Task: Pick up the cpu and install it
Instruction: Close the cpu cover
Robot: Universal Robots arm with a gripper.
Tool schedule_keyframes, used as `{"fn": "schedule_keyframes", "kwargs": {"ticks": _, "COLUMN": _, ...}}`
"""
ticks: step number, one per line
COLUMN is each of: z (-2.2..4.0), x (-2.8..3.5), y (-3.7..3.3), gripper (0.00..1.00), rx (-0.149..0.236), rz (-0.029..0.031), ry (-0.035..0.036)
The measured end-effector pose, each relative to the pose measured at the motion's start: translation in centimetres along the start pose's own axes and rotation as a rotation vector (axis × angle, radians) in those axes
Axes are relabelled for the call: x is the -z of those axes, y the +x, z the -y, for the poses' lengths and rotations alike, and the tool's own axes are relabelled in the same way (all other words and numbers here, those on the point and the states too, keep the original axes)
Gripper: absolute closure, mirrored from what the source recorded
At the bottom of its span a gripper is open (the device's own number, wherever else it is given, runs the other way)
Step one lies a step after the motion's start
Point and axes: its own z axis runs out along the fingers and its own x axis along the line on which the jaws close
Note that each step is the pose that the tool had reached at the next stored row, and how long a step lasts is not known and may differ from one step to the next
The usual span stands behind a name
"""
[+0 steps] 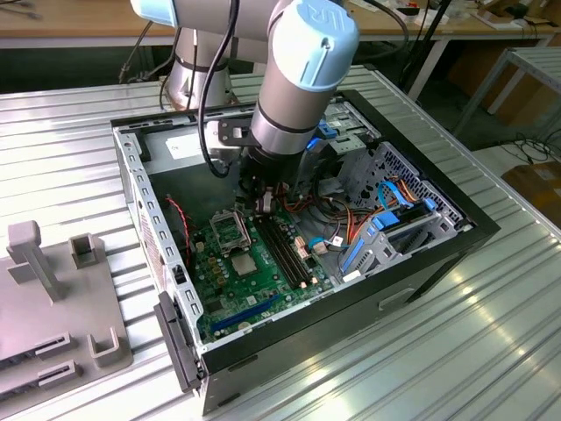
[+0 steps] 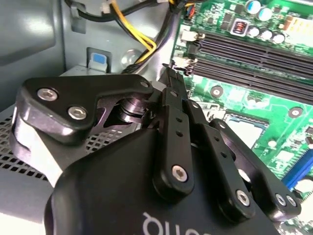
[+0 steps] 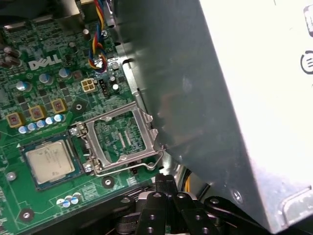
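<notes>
1. The arm is reaching down into the open computer case [image 1: 140, 175], which is lying on its side on the ribbed metal desk [image 1: 456, 351].
2. The tool [image 1: 260, 203] is hanging above the green motherboard [image 1: 219, 289], close to the grey power-supply box [image 3: 234, 98] at the case's back end.
3. In both wrist views the tool's black fingers [image 2: 175, 93] are pressing together at the tips with nothing between them — the tool is closed and empty.
4. The cpu [image 3: 50, 159] is sitting flat in its socket on the motherboard, its silver-grey top facing up; in the exterior view it is showing as a small pale square [image 1: 243, 264] toward the case's front end.
5. The hollow metal socket frame [image 3: 122, 137] is lying swung open just beside the cpu, between the cpu and the power-supply box.
6. The tool is hovering apart from the cpu, nearer to the open frame than to the chip.
7. The long black memory slots [image 1: 285, 250] are running beside the socket — on the exterior view's right of it.
8. A grey fixture [image 1: 53, 307] with upright posts is resting on the desk at the exterior view's left of the case.
</notes>
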Motion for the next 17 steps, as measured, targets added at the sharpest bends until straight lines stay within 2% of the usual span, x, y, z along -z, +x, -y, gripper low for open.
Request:
{"fn": "schedule_keyframes", "kwargs": {"ticks": 1, "z": 0.03, "x": 0.02, "y": 0.12, "gripper": 0.89, "rx": 0.0, "rz": 0.0117, "ry": -0.003}}
{"fn": "schedule_keyframes", "kwargs": {"ticks": 2, "z": 0.05, "x": 0.0, "y": 0.21, "gripper": 0.89, "rx": 0.0, "rz": 0.0263, "ry": -0.0067}}
{"fn": "schedule_keyframes", "kwargs": {"ticks": 4, "z": 0.06, "x": -0.11, "y": 0.26, "gripper": 0.89, "rx": 0.0, "rz": 0.0355, "ry": -0.0096}}
{"fn": "schedule_keyframes", "kwargs": {"ticks": 5, "z": 0.08, "x": -0.21, "y": 0.35, "gripper": 0.89, "rx": 0.0, "rz": 0.0419, "ry": -0.0118}}
{"fn": "schedule_keyframes", "kwargs": {"ticks": 7, "z": 0.14, "x": -0.33, "y": 0.57, "gripper": 0.89, "rx": 0.0, "rz": 0.0483, "ry": -0.0139}}
{"fn": "schedule_keyframes", "kwargs": {"ticks": 10, "z": 0.15, "x": -0.54, "y": 0.71, "gripper": 0.89, "rx": 0.0, "rz": 0.0647, "ry": -0.0195}}
{"fn": "schedule_keyframes", "kwargs": {"ticks": 12, "z": 0.16, "x": -0.68, "y": 0.73, "gripper": 0.89, "rx": 0.0, "rz": 0.0721, "ry": -0.0219}}
{"fn": "schedule_keyframes", "kwargs": {"ticks": 17, "z": 0.09, "x": -0.91, "y": 0.88, "gripper": 0.89, "rx": 0.0, "rz": 0.075, "ry": -0.0231}}
